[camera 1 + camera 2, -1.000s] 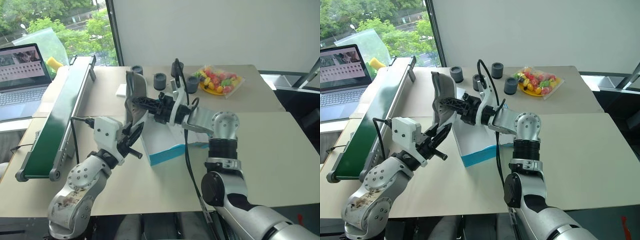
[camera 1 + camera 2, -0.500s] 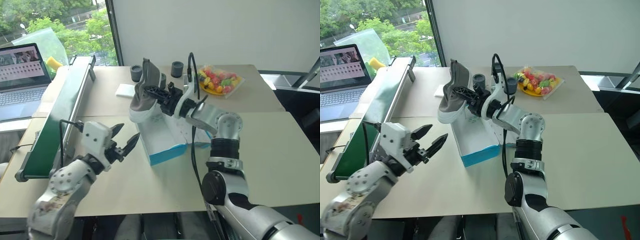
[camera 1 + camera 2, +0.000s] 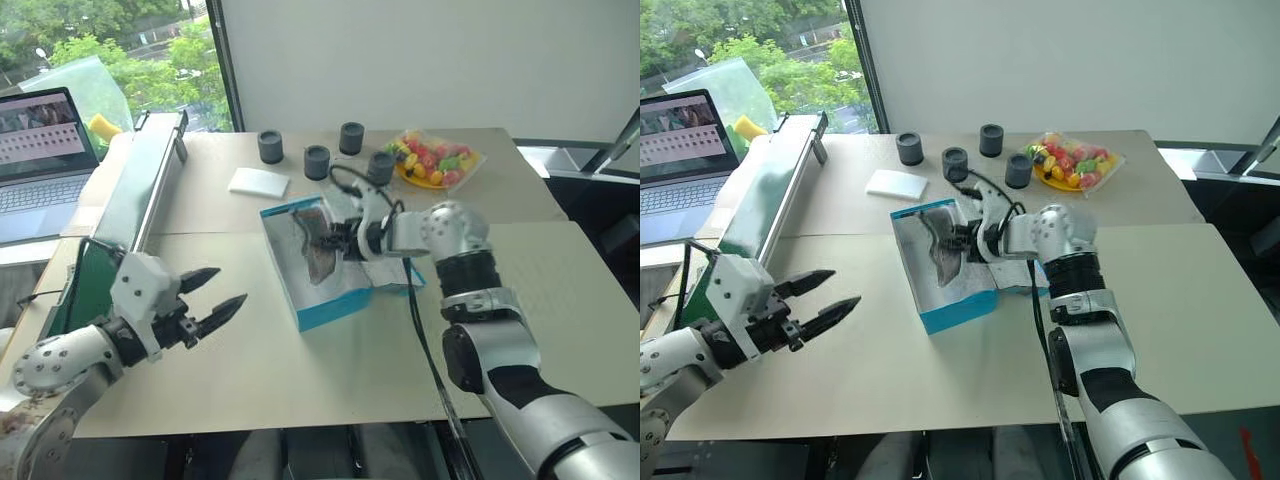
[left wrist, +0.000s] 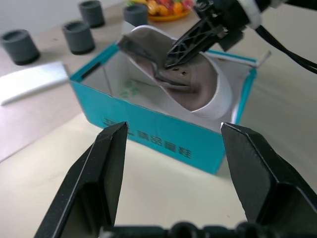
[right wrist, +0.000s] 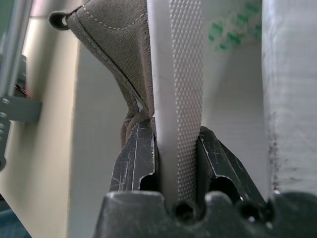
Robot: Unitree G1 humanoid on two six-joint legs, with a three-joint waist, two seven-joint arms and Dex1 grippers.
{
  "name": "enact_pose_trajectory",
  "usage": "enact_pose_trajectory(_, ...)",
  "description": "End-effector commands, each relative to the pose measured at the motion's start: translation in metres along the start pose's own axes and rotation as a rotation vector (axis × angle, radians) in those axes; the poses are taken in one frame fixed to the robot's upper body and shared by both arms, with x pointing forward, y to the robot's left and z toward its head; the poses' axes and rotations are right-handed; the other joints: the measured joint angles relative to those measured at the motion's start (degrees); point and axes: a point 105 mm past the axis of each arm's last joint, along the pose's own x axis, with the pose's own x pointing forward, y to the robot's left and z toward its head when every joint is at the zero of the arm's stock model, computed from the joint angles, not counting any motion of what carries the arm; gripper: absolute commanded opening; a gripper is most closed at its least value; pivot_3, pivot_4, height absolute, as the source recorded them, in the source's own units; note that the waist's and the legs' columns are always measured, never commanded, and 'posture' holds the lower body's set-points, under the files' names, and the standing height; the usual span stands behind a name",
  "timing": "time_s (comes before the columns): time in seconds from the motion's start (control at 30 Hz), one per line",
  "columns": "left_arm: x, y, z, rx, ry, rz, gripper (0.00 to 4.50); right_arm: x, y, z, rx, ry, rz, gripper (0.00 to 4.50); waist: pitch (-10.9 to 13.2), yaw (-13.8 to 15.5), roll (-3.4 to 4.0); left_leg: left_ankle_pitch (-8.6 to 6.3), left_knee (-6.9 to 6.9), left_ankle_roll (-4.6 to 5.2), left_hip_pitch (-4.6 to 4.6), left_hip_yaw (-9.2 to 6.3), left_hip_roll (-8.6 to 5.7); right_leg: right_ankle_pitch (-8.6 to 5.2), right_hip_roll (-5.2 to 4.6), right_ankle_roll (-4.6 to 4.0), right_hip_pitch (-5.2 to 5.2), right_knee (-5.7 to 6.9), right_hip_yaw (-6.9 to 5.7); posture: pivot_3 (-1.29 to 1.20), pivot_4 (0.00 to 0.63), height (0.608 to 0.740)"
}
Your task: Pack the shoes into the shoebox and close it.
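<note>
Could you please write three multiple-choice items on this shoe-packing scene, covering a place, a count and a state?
1. Where is the shoe?
A. on the white pad
B. inside the shoebox
C. beside the laptop

2. How many dark grey cylinders stand on the table?
A. two
B. six
C. four

3. How is the left gripper?
A. open, holding nothing
B. shut on the shoe
C. shut on the lid

Answers: 1 B, the shoe sits between the blue walls, gripped by the right gripper. 2 C, four stand behind the box. 3 A, its fingers are spread apart over bare table.
</note>
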Motion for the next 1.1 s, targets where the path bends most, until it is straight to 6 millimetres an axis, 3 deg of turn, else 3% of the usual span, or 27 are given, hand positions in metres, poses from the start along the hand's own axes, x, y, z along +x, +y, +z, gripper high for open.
enact_pose_trajectory(0.03,-0.002,-0.002,0.001,0.055,-0.001,-0.038,3.19,0.001,0.017,0.029,-0.073,-0.086,0.016,0.74,0.01,-0.18,0.02,0.0,-0.01,0.0,0.0,0.0,0.03,0.0,0.02,0.0,-0.01,-0.01,0.0,0.0,0.15,0.74)
enact_pose_trajectory(0.53,-0.001,-0.002,-0.002,0.065,-0.005,-0.034,3.19,0.016,0.015,0.05,-0.303,-0.084,-0.139,0.74,0.04,-0.86,0.06,0.0,-0.08,-0.01,0.03,-0.02,0.03,0.01,-0.01,-0.02,-0.04,0.01,0.0,0.0,0.15,0.74)
enact_pose_trajectory(1.0,0.0,-0.007,-0.001,0.065,-0.012,-0.031,3.19,0.034,0.01,0.027,-0.301,-0.013,-0.147,0.74,0.04,-0.91,0.06,-0.01,-0.1,-0.01,0.08,-0.03,0.04,0.02,-0.02,-0.02,-0.03,0.05,0.03,0.0,0.15,0.74)
enact_pose_trajectory(1.03,0.0,-0.007,0.0,0.064,-0.015,-0.03,3.3,0.034,0.011,0.028,-0.288,-0.023,-0.143,1.5,0.04,-0.93,0.06,-0.01,-0.1,-0.01,0.08,-0.03,0.04,0.02,-0.01,-0.02,-0.03,0.06,0.03,0.0,0.15,0.74)
enact_pose_trajectory(1.1,0.001,-0.007,0.0,0.062,-0.016,-0.03,3.3,0.035,0.017,0.031,-0.286,-0.038,-0.124,2.07,0.04,-0.9,0.06,-0.01,-0.1,-0.01,0.08,-0.03,0.04,0.02,-0.01,-0.03,-0.03,0.06,0.03,0.0,0.15,0.74)
